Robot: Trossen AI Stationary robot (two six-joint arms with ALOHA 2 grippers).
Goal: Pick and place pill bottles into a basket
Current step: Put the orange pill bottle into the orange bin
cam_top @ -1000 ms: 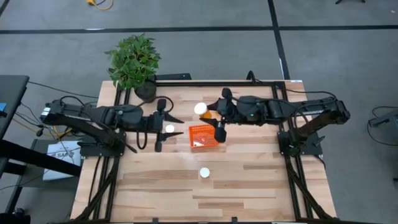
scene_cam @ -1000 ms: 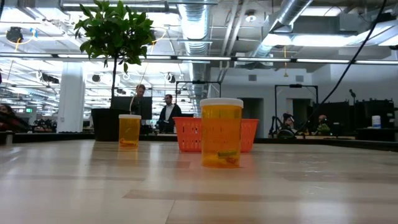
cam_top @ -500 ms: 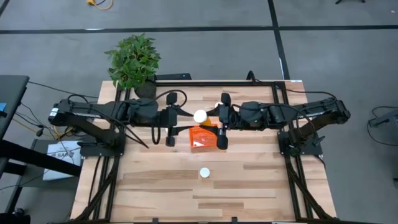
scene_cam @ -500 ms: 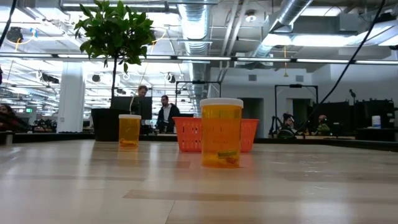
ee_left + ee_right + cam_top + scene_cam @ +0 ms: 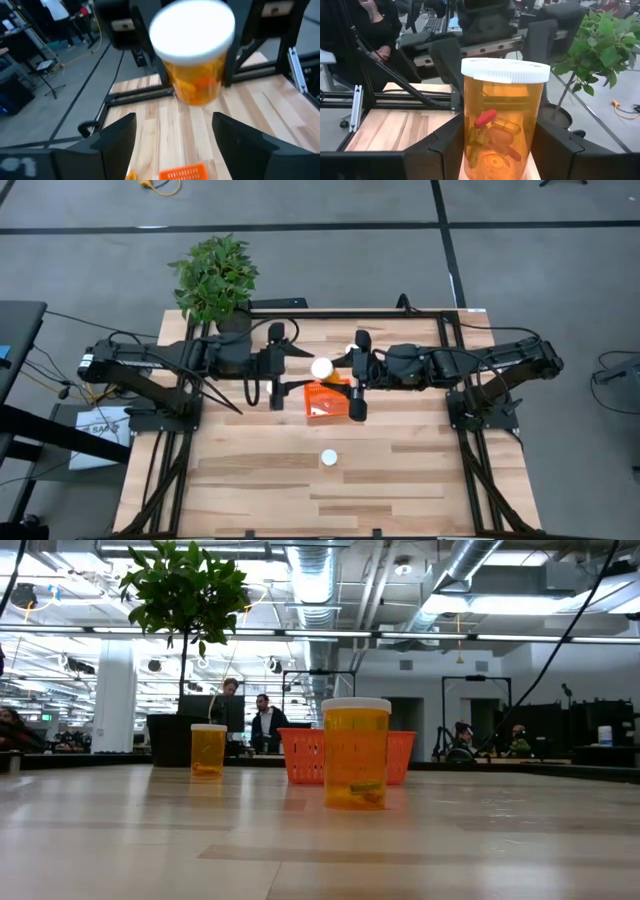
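Observation:
My right gripper (image 5: pixel 352 372) is shut on a pill bottle (image 5: pixel 322 368) with a white cap and orange body, held in the air over the far side of the orange basket (image 5: pixel 326 399). My left gripper (image 5: pixel 278 368) is open and level, facing that bottle (image 5: pixel 194 55) from the table's left, with its fingers short of it. A second bottle (image 5: pixel 328 458) stands on its base near the table's middle front. A third bottle (image 5: pixel 208 749) stands on the table in the low view; in the high view my left arm hides it. My right gripper pinches the lower part of the bottle's orange body (image 5: pixel 471 142) between its two fingers. The fingers come level from the table's right. The bottle stands upright in the hold, cap up, lifted clear above the basket.
A potted plant (image 5: pixel 215 280) stands at the table's far left corner. The black frame rails run along the far edge (image 5: pixel 330 308). People show in the room behind the table (image 5: pixel 265 725). Bare wood lies toward the near edge (image 5: pixel 400 490).
My left gripper has gone toward the table's right edge and a little toward the far edge, nearing the held bottle. My right gripper has carried the bottle slightly toward the near edge, and the bottle has come more upright.

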